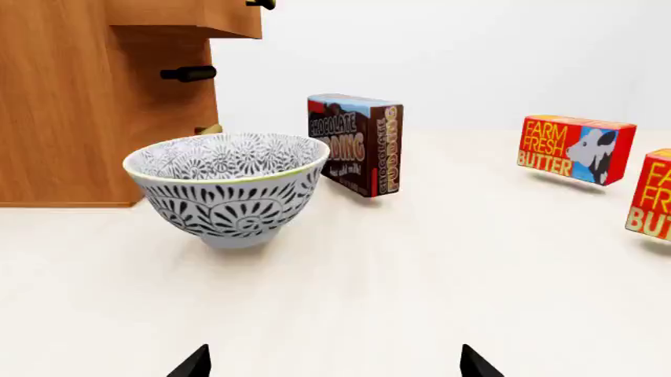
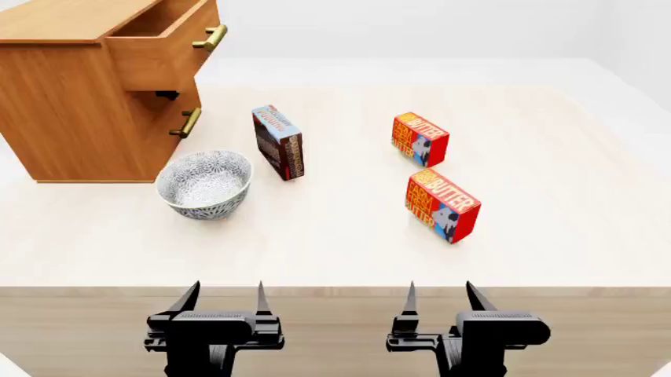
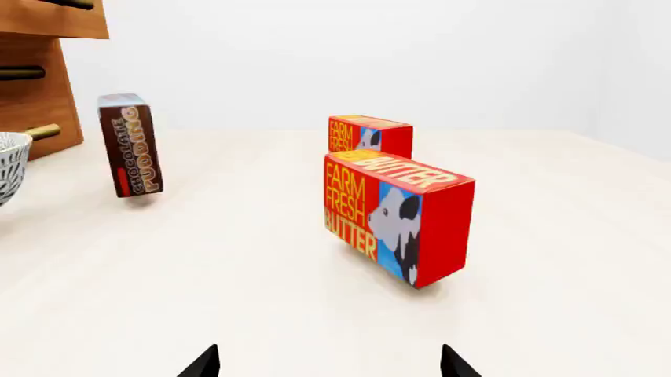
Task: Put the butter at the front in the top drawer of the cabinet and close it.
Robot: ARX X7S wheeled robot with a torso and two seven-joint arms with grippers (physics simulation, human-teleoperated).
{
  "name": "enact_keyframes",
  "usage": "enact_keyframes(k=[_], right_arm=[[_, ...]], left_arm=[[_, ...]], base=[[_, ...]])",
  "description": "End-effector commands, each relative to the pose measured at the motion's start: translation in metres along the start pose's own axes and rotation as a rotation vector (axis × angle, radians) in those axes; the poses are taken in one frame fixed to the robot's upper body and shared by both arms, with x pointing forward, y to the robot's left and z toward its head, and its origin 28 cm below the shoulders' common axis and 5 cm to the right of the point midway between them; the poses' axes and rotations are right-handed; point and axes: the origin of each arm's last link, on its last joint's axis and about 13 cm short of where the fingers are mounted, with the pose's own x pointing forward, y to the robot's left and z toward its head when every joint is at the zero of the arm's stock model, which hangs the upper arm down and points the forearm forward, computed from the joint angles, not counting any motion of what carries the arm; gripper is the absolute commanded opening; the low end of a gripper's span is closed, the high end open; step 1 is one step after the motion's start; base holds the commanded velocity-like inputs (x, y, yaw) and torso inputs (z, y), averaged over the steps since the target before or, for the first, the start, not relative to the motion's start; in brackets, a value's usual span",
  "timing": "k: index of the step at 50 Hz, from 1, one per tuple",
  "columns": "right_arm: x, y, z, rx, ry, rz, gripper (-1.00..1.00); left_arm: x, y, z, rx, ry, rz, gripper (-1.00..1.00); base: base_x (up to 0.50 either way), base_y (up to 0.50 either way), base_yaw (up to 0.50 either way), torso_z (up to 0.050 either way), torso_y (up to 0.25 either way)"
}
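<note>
The butter at the front (image 2: pixel 442 206) is a red "FARM FRESH BUTTER" box standing on the pale table, straight ahead of my right gripper (image 2: pixel 438 297), and it fills the middle of the right wrist view (image 3: pixel 397 216). At the left wrist view's edge only a slice of the butter (image 1: pixel 652 196) shows. The cabinet (image 2: pixel 74 110) stands at the far left with its top drawer (image 2: pixel 168 49) pulled out. My left gripper (image 2: pixel 223 298) hangs over the table's near edge. Both grippers are open and hold nothing, as the right gripper (image 3: pixel 328 363) and left gripper (image 1: pixel 333 363) show in the wrist views.
A second identical butter box (image 2: pixel 419 139) stands behind the front one. A chocolate pudding box (image 2: pixel 278 143) stands upright mid-table. A patterned bowl (image 2: pixel 206 184) sits in front of the cabinet's lower drawer handle (image 2: pixel 187 122), ahead of my left gripper.
</note>
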Motion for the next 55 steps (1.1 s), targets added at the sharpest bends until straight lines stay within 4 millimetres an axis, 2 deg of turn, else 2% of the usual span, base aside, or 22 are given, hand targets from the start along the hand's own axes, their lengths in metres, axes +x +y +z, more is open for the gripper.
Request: enact_keyframes(k=[1,6,13,23,29,35,41,48,55], right_arm=[[0.0,0.0,0.0,0.0,0.0,-0.002,1.0],[-0.001,0.0,0.0,-0.008,-0.001,-0.011,1.0],[0.0,0.0,0.0,-0.026,0.002,-0.014,1.0],[0.002,0.001,0.019,-0.031,-0.003,-0.034,1.0],[0.013,-0.003,0.05,-0.032,-0.014,-0.058,1.0],[0.028,-0.011,0.086,-0.043,-0.031,-0.073,1.0],[0.039,-0.018,0.115,-0.066,-0.029,-0.077,1.0],[0.058,-0.027,0.163,-0.107,-0.008,-0.05,1.0],[0.079,-0.034,0.208,-0.163,-0.03,-0.068,1.0]], left_arm=[[0.0,0.0,0.0,0.003,-0.002,0.0,1.0],[-0.001,0.0,0.0,0.02,-0.009,-0.004,1.0],[-0.001,0.0,0.003,-0.018,-0.017,-0.012,1.0],[-0.008,0.007,0.026,-0.016,-0.014,-0.036,1.0],[-0.003,0.011,0.061,-0.017,-0.044,-0.039,1.0],[0.005,0.018,0.106,0.017,-0.082,-0.059,1.0],[0.013,0.022,0.139,0.059,-0.102,-0.096,1.0],[0.026,0.03,0.193,0.048,-0.11,-0.131,1.0],[0.044,0.035,0.235,0.087,-0.145,-0.125,1.0]], base=[[0.0,0.0,0.0,0.0,0.0],[0.0,0.0,0.0,0.0,0.0],[0.0,0.0,0.0,0.049,0.0],[0.0,0.0,0.0,0.05,0.0],[0.0,0.0,0.0,0.05,0.0],[0.0,0.0,0.0,0.05,0.0],[0.0,0.0,0.0,0.05,0.0],[0.0,0.0,0.0,0.05,0.0],[0.0,0.0,0.0,0.05,0.0]])
